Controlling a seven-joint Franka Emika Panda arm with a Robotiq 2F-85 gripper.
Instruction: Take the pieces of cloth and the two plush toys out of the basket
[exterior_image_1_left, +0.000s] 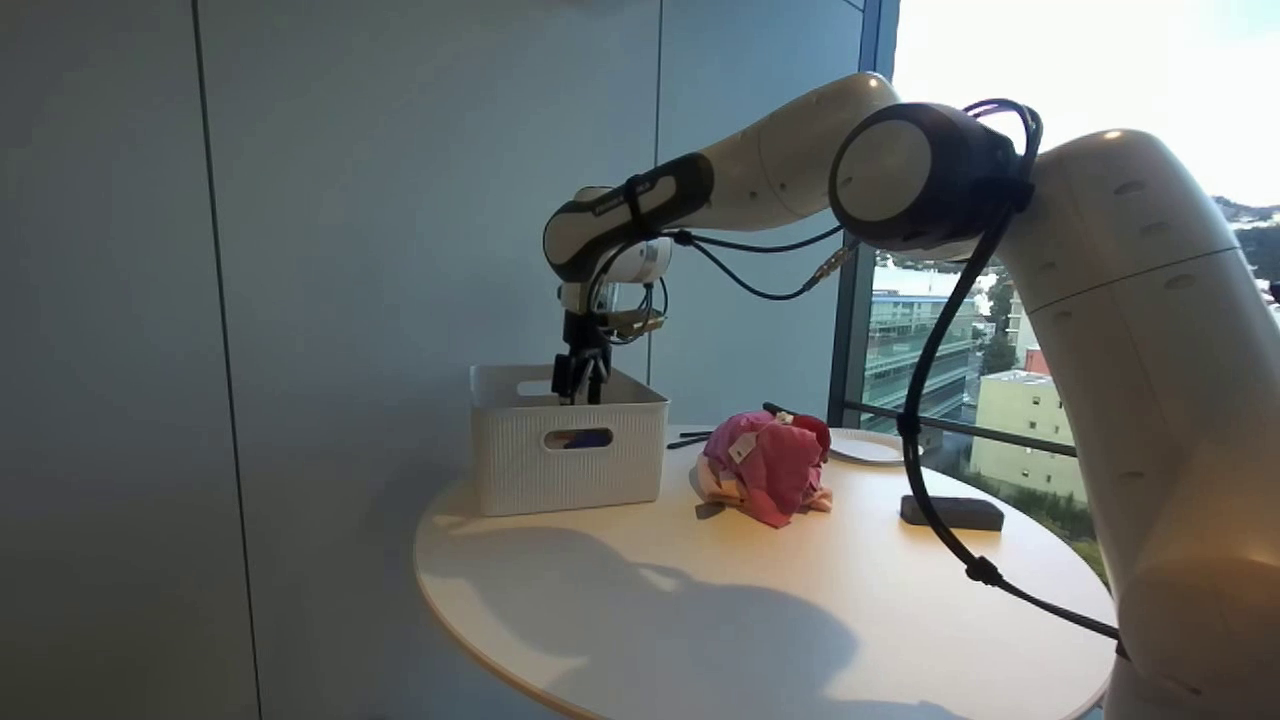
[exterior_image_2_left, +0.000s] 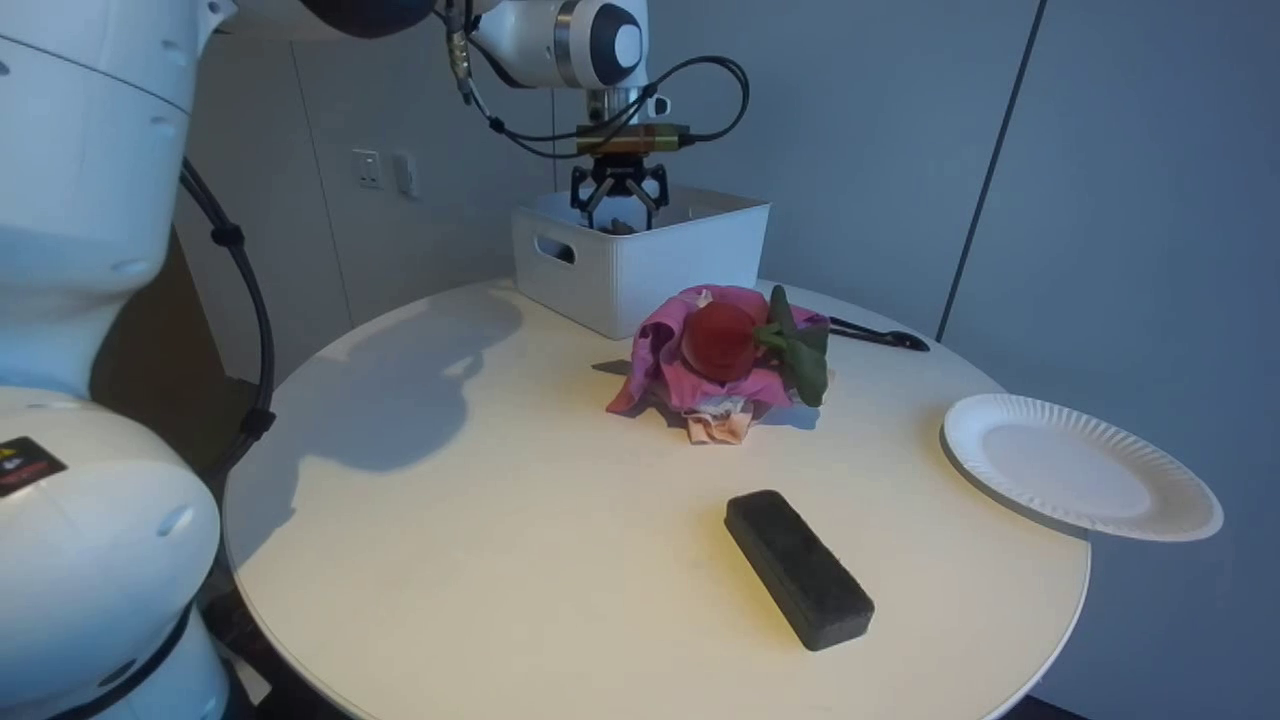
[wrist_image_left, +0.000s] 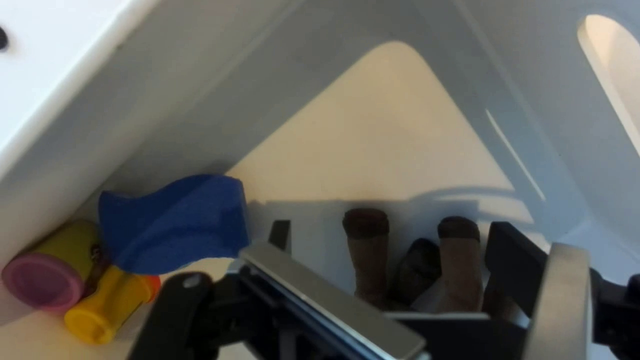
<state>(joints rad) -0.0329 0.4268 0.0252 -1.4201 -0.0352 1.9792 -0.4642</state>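
Wrist view: I am looking down into the white basket (wrist_image_left: 175, 100), where my end effector (wrist_image_left: 392, 242) is spread wide, with a brown toy (wrist_image_left: 367, 265) between its two sides. Two stubby limbs with dark ends show on that toy; the rest of it is in shadow or hidden behind the end effector, so I cannot tell whether I am touching it. Near it lies a blue block (wrist_image_left: 175, 225) with a wavy edge. Next to that, close to the basket's side, I see a yellow tub (wrist_image_left: 45, 280) with a purple lid and a slimmer yellow bottle (wrist_image_left: 107, 302) with a red-orange end.

In both exterior views the basket stands upright on the round desk (exterior_image_1_left: 930, 600), at the edge nearest the wall (exterior_image_1_left: 400, 200). My arm (exterior_image_1_left: 780, 170) reaches over it, and the end effector points straight down between its sides.

Near the basket, farther in from that edge, a pink cloth (exterior_image_1_left: 785, 470) lies crumpled on the desk. A peach cloth (exterior_image_2_left: 718, 428) shows beneath it, and a red toy (exterior_image_2_left: 718, 342) with green leaves rests on top.

In an exterior view a black utensil (exterior_image_2_left: 890, 338) lies beyond the pink cloth, near the edge by the wall. A white plate (exterior_image_2_left: 1070, 465) juts out past the desk's edge, well apart from the basket. A black block (exterior_image_2_left: 800, 570) lies flat toward the edge on the window (exterior_image_1_left: 1060, 90) side.
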